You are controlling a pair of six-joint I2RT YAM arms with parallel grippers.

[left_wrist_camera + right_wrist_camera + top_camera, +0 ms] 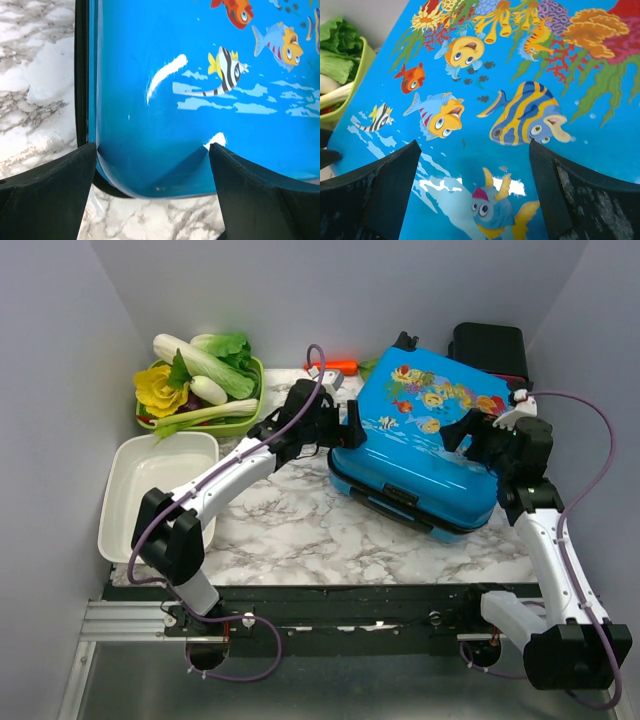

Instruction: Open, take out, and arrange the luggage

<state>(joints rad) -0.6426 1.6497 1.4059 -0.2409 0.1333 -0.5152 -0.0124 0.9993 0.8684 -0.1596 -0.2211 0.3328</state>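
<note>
**Closed case, both grippers open at the lid**

The luggage lies flat and shut on the table, right of centre in the top view, printed shell facing up and its black carry handle on the near edge. Nothing has come out of it yet, so the step in hand looks like the opening itself.

The left gripper sits at the case's left edge. In the left wrist view its jaws are spread wide, with a rounded blue corner of the shell between the fingers and the black seam running up the left of the frame. It holds nothing; whether either finger touches the shell I cannot tell. The right gripper hovers over the right half of the lid, jaws equally wide and empty, with the fish prints showing between them in its wrist view.

To do this well, I would find the closure along the black seam first; a black latch is visible at the middle of the near edge. One gripper should pin the lower shell to the table while the other lifts the lid at the edge away from the hinge, since the glossy shell is likely to slide.

A white tray at lower left and a green bowl of vegetables at upper left stand well apart from the case.
</note>
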